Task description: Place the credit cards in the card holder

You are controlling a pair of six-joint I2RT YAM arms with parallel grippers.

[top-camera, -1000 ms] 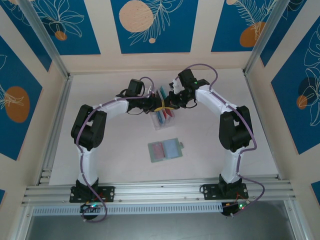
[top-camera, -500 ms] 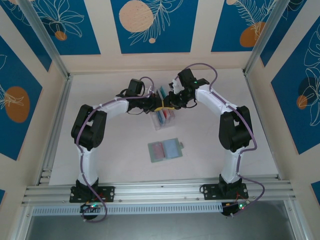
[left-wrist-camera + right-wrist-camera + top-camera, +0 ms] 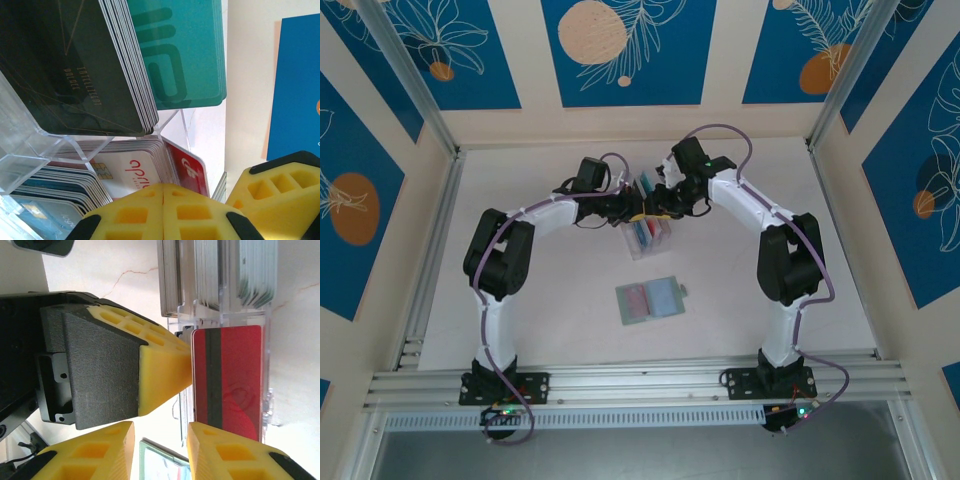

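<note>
The credit cards stand in packs in a clear slotted rack (image 3: pixel 648 240): teal ones (image 3: pixel 180 55), dark ones (image 3: pixel 70 70) and white ones (image 3: pixel 127 172). A single red card (image 3: pixel 227 380) with a black stripe stands upright in the rack's end slot. The card holder (image 3: pixel 651 299) lies open on the table nearer the arms, pink and blue pockets up. My left gripper (image 3: pixel 163 200) is shut, its tips against the rack beside the red card (image 3: pixel 192 167). My right gripper (image 3: pixel 161 440) hangs open over that end, one finger (image 3: pixel 230 452) in front of the red card; the card holder (image 3: pixel 160 462) shows through the gap.
Both arms meet over the rack at the back middle of the white table (image 3: pixel 540 310). Aluminium rails (image 3: pixel 430 250) line the left side and front edge. Patterned blue and cream walls (image 3: pixel 620 50) enclose the table.
My right gripper's jaws have parted from shut to open beside the red card, and the wrist has shifted slightly left. The left arm, rack and card holder have not moved.
</note>
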